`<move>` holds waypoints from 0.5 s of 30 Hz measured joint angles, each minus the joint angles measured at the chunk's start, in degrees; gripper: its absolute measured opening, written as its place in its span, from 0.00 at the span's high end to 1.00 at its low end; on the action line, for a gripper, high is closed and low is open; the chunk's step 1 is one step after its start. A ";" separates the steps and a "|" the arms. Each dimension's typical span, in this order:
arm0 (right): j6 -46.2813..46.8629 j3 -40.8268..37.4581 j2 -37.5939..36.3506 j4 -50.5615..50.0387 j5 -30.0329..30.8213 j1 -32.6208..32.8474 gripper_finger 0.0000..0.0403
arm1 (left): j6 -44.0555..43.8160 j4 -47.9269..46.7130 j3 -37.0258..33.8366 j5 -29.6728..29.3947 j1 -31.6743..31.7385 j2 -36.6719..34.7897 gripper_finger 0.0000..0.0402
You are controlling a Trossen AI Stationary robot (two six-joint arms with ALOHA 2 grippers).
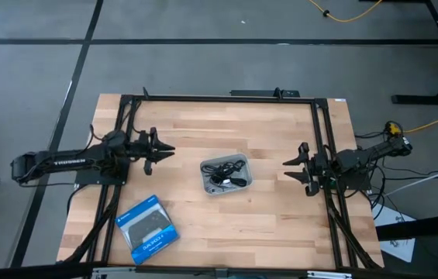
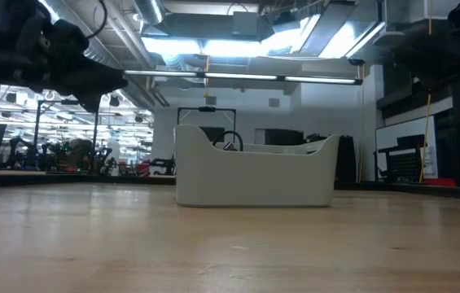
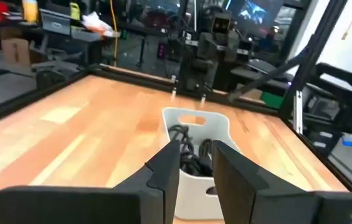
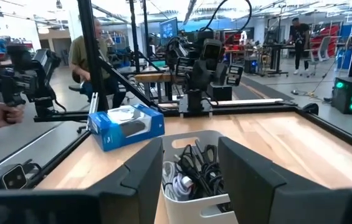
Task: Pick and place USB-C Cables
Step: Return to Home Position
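The USB-C cables lie heaped inside a small pale grey bin at the table's middle. Black coils lie on top, and a pale silver-white bundle sits lower in the heap. In the left wrist view only the black cables show. My left gripper hovers open to the left of the bin, above the table. My right gripper hovers open to its right. Both point level at the bin and touch nothing.
A blue-and-black flat box lies near the table's near-left corner. A black frame runs along the table's far and side edges. Bare wood lies between each gripper and the bin. Behind the table a person sits, and a hand holds a device.
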 joint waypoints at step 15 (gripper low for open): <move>-0.16 0.03 0.02 -0.03 0.06 -0.11 0.60 | 6.14 -0.25 0.00 -4.65 -17.38 0.00 0.78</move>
